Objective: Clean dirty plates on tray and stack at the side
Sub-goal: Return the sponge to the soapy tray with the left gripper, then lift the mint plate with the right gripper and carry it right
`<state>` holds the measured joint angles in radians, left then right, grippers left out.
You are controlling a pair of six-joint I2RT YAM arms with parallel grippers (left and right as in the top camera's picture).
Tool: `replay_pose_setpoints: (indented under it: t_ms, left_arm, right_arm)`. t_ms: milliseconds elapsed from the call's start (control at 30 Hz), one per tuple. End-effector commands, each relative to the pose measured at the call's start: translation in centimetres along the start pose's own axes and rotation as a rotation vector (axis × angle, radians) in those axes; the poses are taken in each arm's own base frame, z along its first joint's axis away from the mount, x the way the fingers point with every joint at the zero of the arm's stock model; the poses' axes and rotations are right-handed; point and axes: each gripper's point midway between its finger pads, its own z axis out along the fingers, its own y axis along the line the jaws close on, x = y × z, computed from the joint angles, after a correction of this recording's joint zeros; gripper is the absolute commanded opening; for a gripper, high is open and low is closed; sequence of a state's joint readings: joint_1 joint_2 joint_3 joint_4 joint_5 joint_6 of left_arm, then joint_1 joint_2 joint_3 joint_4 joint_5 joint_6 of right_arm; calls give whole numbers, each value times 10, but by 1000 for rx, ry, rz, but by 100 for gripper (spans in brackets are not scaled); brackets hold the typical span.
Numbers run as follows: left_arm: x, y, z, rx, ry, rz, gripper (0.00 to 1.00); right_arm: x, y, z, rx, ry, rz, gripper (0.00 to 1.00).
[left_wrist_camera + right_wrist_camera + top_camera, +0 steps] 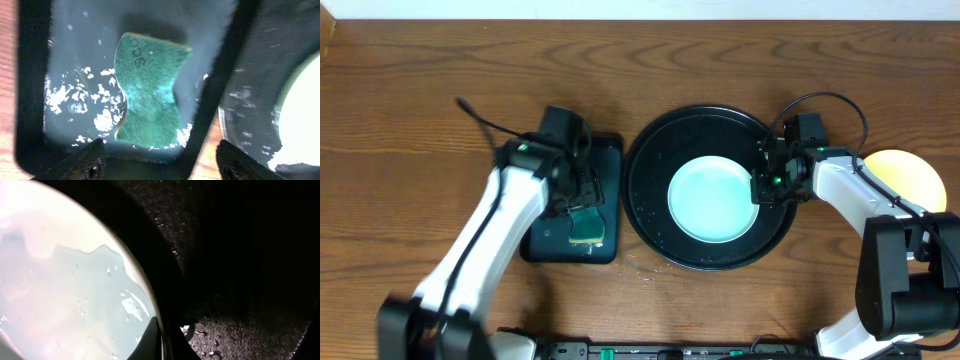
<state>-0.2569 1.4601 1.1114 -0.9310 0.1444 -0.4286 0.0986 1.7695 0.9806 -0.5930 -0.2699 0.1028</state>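
Left of the large round black tray (645, 170), left gripper (578, 195) spread over flat green sponge (586, 228); on the tray, right gripper (765, 185) closed at small round mint-white plate's (713, 200) rim

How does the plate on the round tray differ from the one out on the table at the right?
The mint plate sits inside the black tray; the yellow plate lies on bare tabletop right of it. The mint plate shows nearly whole and wet, while the right arm hides part of the yellow plate. Both are round and lie flat.
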Motion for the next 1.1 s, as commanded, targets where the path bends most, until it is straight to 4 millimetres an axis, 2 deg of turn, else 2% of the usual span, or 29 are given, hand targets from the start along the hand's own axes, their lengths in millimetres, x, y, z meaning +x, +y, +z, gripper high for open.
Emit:
replay_pose_setpoints:
  t_ms: [0, 100, 200, 400, 533, 633, 900, 1067]
  left_arm:
    - [-11, -9, -37, 65, -112, 17, 76]
    - [-11, -11, -55, 95, -169, 23, 78]
    - [-10, -12, -65, 111, -200, 27, 79]
    - [-11, -12, -66, 117, -204, -3, 81]
    - [-11, -12, -66, 117, -204, -3, 81]
    - [-11, -12, -66, 117, -203, -3, 81]
    - [-11, -12, -66, 117, -204, -3, 81]
    - [-11, -12, -66, 117, -204, -3, 82]
  right_arm:
    - [-1, 4, -7, 14, -19, -23, 1]
    - [-7, 0, -22, 83, -67, -14, 1]
    - [-17, -1, -51, 158, -161, -29, 1]
    - [-30, -4, -121, 324, -376, -69, 1]
    - [-33, -2, -153, 375, -477, -75, 1]
    - [-33, 0, -159, 368, -496, -75, 1]
    - [-29, 7, -153, 318, -469, -83, 1]
    - [-40, 7, -161, 380, -512, -169, 1]
